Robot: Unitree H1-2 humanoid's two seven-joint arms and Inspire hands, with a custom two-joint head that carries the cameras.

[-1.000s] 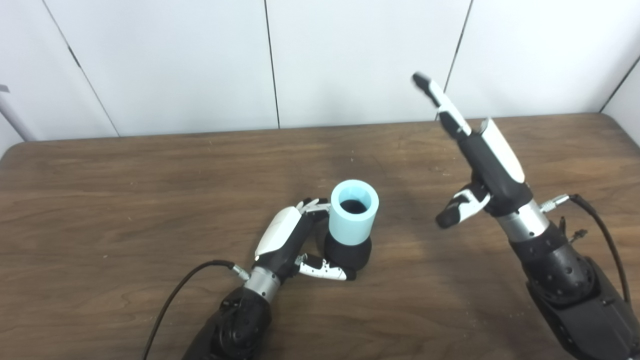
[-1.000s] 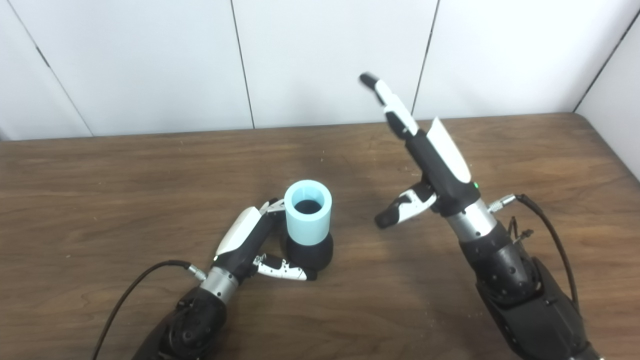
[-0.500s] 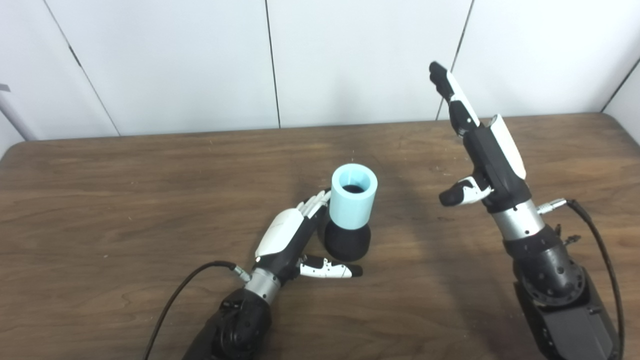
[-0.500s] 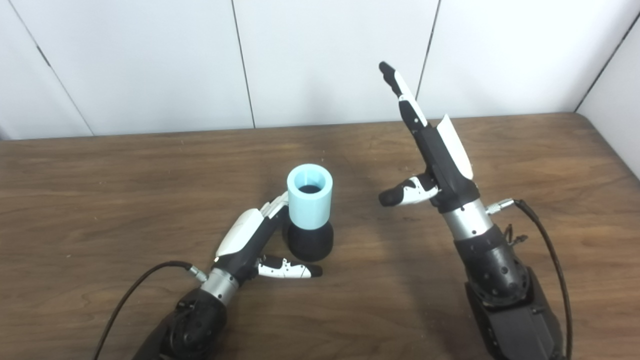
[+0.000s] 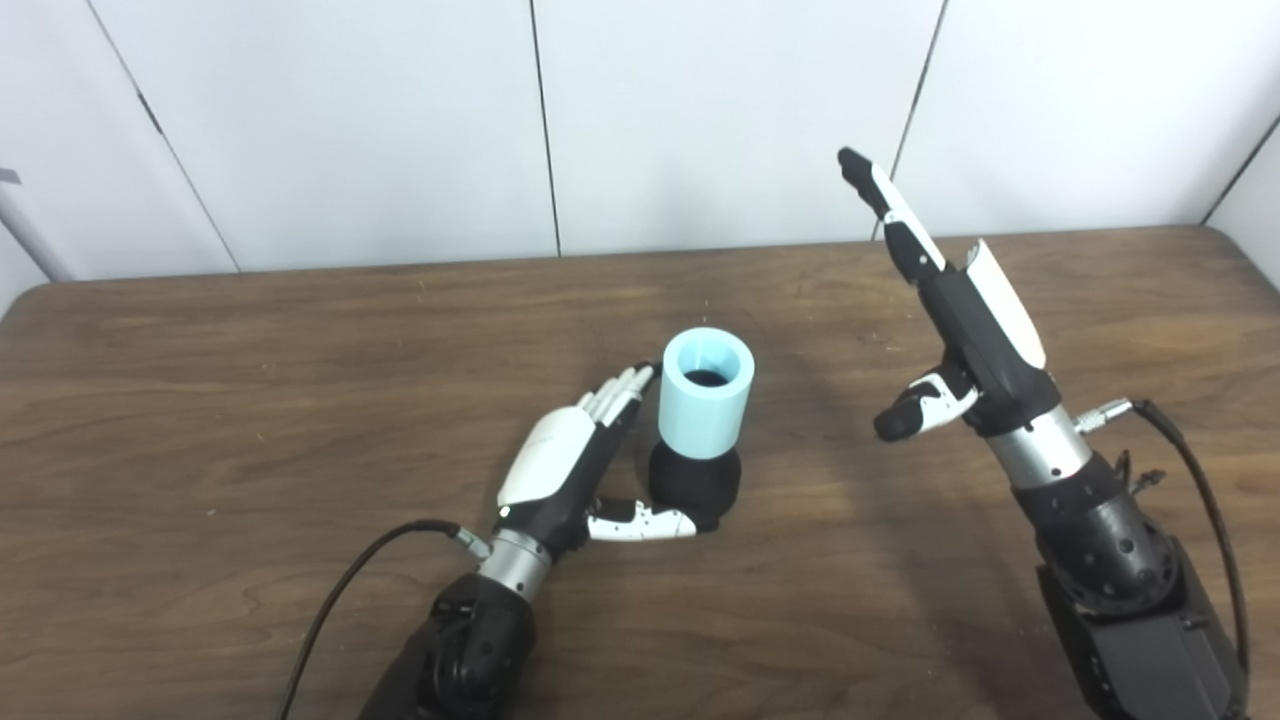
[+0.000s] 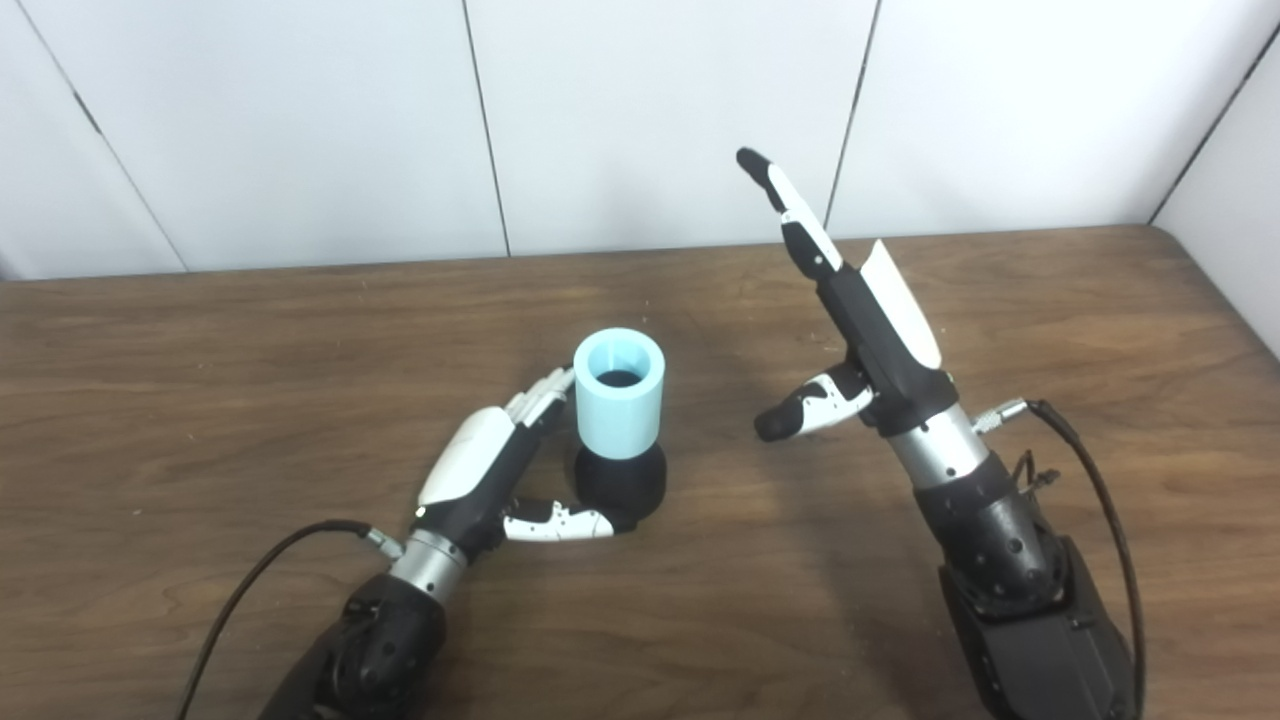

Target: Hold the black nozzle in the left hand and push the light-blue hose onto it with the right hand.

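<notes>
Standing upright on surface (image 5: pixel 300 380): light-blue hose (image 5: pixel 706 392) already seated over black nozzle (image 5: pixel 694 485); left robot hand (image 5: pixel 570 460) open beside nozzle, right robot hand (image 5: pixel 960 320) open, raised well apart; nothing left but withdrawal

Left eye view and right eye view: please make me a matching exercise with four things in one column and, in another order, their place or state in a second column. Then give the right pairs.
Things:
1. light-blue hose
2. black nozzle
3. left hand
4. right hand

Places or states:
A. raised above the table, open, holding nothing
B. stands on the table, its top hidden inside another part
C. open, beside the assembly, thumb at its base
D. upright, seated on top of a dark base, open end up

Pairs: 1-D, 2-B, 3-C, 4-A
</notes>
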